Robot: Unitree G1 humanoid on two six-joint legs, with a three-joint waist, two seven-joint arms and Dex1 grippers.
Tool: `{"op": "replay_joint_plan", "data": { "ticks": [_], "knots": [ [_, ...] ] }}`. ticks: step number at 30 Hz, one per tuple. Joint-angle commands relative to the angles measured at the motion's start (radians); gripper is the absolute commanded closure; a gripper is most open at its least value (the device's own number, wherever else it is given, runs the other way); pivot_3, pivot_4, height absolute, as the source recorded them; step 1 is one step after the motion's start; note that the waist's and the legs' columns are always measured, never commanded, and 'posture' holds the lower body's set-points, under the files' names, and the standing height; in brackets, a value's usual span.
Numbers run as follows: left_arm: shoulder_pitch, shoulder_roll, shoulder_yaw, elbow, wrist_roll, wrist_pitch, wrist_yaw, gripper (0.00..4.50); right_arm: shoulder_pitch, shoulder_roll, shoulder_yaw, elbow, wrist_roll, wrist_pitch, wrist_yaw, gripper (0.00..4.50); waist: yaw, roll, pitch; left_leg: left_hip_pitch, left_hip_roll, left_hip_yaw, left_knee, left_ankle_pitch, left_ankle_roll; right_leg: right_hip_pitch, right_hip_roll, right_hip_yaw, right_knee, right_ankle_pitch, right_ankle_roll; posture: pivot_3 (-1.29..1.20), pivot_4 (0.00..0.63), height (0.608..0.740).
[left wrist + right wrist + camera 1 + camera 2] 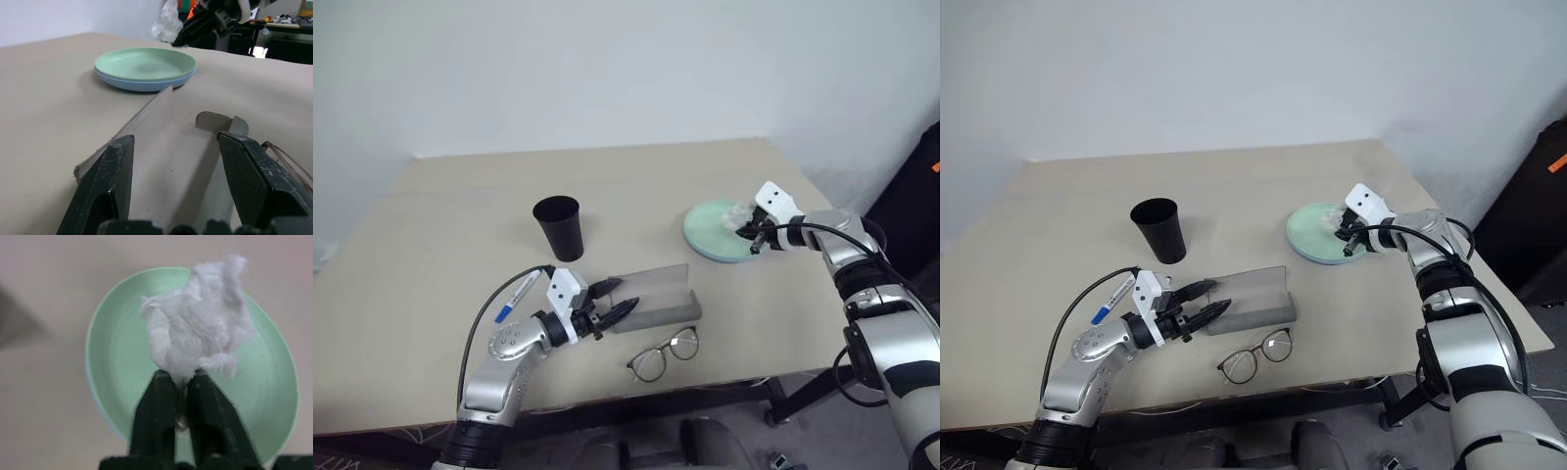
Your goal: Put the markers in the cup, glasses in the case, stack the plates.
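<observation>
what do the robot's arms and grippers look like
Both arms are silver metal with black joints. Each wrist carries a white block with small dark dots, and a black cable loops along each arm. The left gripper and right gripper each have two black tapered fingers.

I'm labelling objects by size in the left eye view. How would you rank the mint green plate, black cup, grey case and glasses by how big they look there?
1. grey case
2. mint green plate
3. glasses and black cup: too alike to rank, and the glasses lie nearer the camera.

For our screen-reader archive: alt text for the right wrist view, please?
The right end effector pinches a crumpled white tissue above the mint green plate, which rests on a blue plate on the beige table.
</observation>
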Motion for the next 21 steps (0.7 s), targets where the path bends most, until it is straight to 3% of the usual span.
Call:
{"op": "replay_joint_plan", "data": {
  "ticks": [1, 6, 13, 21],
  "knots": [
    [-0.012, 0.006, 0.013, -0.031, -0.001, -0.016, 0.002, 1.70, -0.054, -0.003, -0.023, 0.046, -0.009, -0.042, -0.019, 2.88, 0.000, 0.000, 0.000, 0.000, 0.000, 0.000, 0.000, 0.000, 0.000, 0.000, 0.000, 0.000, 0.000, 0.000, 0.000, 0.00, 0.000, 0.740],
    [0.003, 0.009, 0.016, -0.043, -0.002, -0.016, 0.007, 1.70, -0.058, -0.006, -0.032, 0.071, -0.015, -0.078, -0.018, 1.15, 0.000, 0.000, 0.000, 0.000, 0.000, 0.000, 0.000, 0.000, 0.000, 0.000, 0.000, 0.000, 0.000, 0.000, 0.000, 0.00, 0.000, 0.740],
    [-0.017, 0.012, 0.007, -0.045, -0.006, -0.003, 0.001, 1.70, -0.036, -0.028, -0.067, 0.036, 0.014, -0.116, 0.015, 1.15, -0.001, 0.001, 0.000, 0.001, 0.000, 0.000, 0.000, 0.000, 0.000, 0.001, 0.000, 0.000, 0.001, 0.000, 0.000, 0.00, 0.000, 0.740],
    [-0.076, 0.040, -0.007, -0.073, -0.068, 0.106, -0.070, 1.70, 0.182, -0.079, -0.143, -0.296, 0.196, -0.176, 0.331, 1.15, 0.001, 0.001, 0.000, 0.002, 0.000, -0.002, 0.000, 0.000, 0.001, 0.003, 0.000, 0.000, -0.001, 0.000, 0.000, 0.00, 0.000, 0.740]
  ]
}}
